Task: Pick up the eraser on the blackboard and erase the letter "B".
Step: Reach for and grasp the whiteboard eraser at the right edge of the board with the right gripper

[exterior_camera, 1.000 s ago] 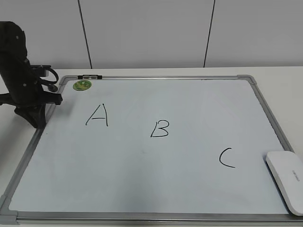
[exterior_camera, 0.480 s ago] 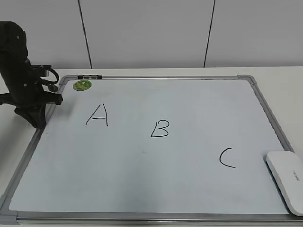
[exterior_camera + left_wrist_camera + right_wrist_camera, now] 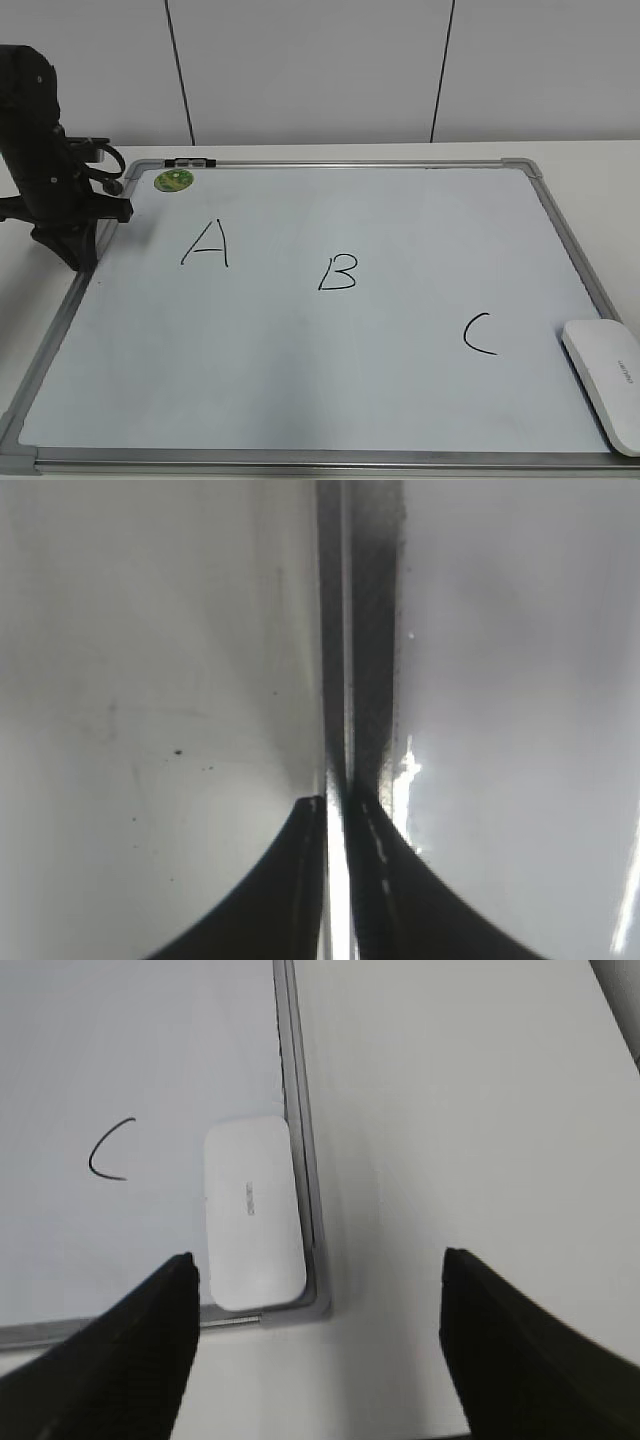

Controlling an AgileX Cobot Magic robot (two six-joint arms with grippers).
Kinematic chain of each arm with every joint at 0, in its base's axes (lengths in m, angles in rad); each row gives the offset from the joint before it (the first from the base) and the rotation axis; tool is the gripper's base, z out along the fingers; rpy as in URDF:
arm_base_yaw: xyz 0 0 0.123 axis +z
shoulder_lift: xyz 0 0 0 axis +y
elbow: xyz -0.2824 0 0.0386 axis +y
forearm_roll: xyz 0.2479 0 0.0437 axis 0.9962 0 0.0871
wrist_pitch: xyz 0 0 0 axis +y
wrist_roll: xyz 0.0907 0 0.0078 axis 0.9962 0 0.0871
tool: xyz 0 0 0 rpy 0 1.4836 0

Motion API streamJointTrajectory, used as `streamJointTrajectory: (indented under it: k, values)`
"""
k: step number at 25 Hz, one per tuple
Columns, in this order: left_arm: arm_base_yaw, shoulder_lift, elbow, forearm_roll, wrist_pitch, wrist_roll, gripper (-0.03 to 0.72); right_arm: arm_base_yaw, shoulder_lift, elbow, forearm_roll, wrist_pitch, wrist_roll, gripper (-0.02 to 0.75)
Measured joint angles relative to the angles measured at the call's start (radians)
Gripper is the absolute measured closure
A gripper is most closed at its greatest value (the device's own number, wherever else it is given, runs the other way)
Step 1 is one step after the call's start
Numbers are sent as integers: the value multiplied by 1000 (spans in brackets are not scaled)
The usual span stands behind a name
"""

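Right gripper (image 3: 315, 1345), jaws wide, hangs above the eraser (image 3: 252, 1210) at the board's near right corner, lining up to grab; left gripper (image 3: 335, 805) jaws narrow.

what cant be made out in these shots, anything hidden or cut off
- Eraser: exterior view, its lower right end runs out of frame; its grey lettering is too small to read in either view.
- Right end effector: right wrist view shows it open above the eraser; the arm never appears in the exterior view.
- Left end effector: left wrist view is blurred, showing only shut tips over the blackboard edge.
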Motion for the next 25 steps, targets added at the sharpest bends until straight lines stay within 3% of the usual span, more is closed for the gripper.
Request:
streamJointTrajectory:
  k: [10,20,25]
  values:
    - [0,0,0,2,0,0,624,0,402,-31,26,-269,-6,183]
    - [0,0,0,2,0,0,624,0,842,-254,51,-50,-57,170]
    - [0,0,0,2,0,0,624,54,953,-299,85,-23,-91,135]
